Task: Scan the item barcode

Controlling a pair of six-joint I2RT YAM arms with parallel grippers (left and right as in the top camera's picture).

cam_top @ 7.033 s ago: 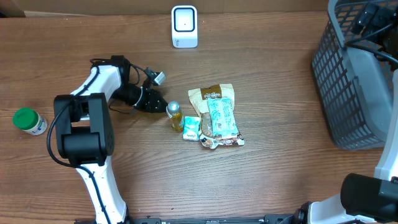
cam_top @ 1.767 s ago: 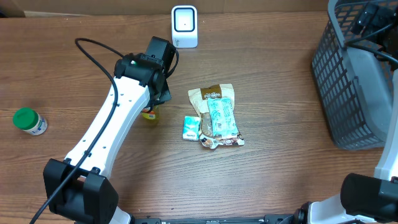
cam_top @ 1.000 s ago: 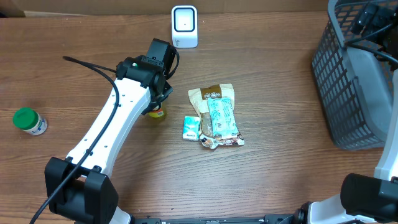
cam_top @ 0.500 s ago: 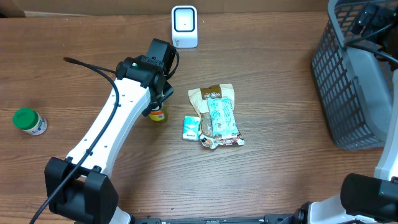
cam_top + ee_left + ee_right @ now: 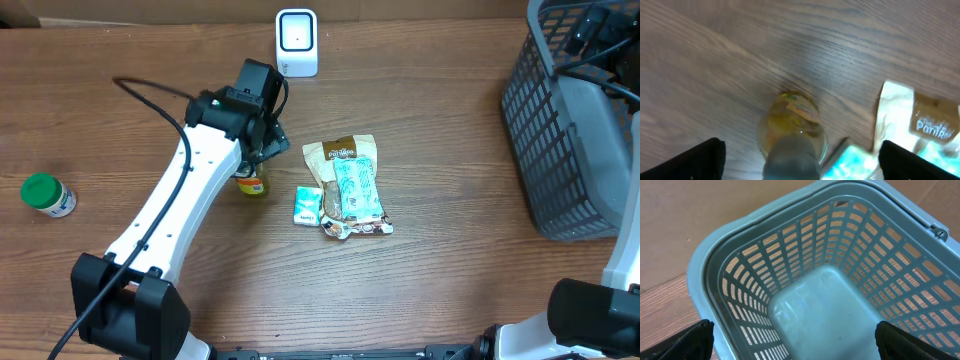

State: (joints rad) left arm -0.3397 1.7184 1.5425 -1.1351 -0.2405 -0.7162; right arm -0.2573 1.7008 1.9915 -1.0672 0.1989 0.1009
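Opening within the last second, the left hand [image 5: 265, 148] now has its jaws wide apart just above the small yellow bottle [image 5: 252, 183], which stands free on the counter [image 5: 450, 290], nearer the robot than the scanner [image 5: 297, 42]. The release suggests this item's scan is over.

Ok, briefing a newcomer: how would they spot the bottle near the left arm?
In front of the white scanner lies a heap of snack packets. Just left of it sits a small yellow bottle, round where its neighbours are flat.
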